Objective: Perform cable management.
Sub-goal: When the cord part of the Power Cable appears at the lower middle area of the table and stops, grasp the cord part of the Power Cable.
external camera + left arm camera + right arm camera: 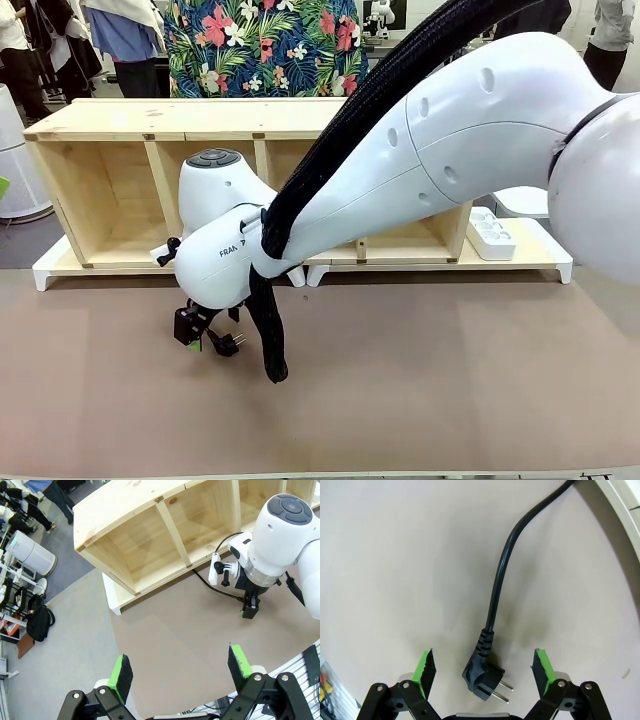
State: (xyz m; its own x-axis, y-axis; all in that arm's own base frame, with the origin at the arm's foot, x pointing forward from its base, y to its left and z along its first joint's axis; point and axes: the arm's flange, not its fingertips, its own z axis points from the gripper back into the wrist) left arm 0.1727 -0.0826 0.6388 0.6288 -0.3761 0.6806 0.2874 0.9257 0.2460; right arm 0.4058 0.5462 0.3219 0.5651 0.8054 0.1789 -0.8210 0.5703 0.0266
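Cable [495, 587] lies flat on the desk [450, 380], left of its middle and just in front of the wooden shelf [150, 130]. Its angled plug [481, 672] rests between the wide-apart jaws of the right gripper [484, 656], which touch nothing. From the plug it curves back toward the shelf's white base. It looks light, limp and glossy, so it is likely to slip and sag when lifted. The ribbed strain relief or the rigid plug body seems the surest place to pinch, clear of the bare pins. The left gripper [178, 655] hangs high over the desk's left edge, jaws spread and empty. Cable count is one; likewise one plug with two pins, one shelf, one white power strip [490, 238], two grippers
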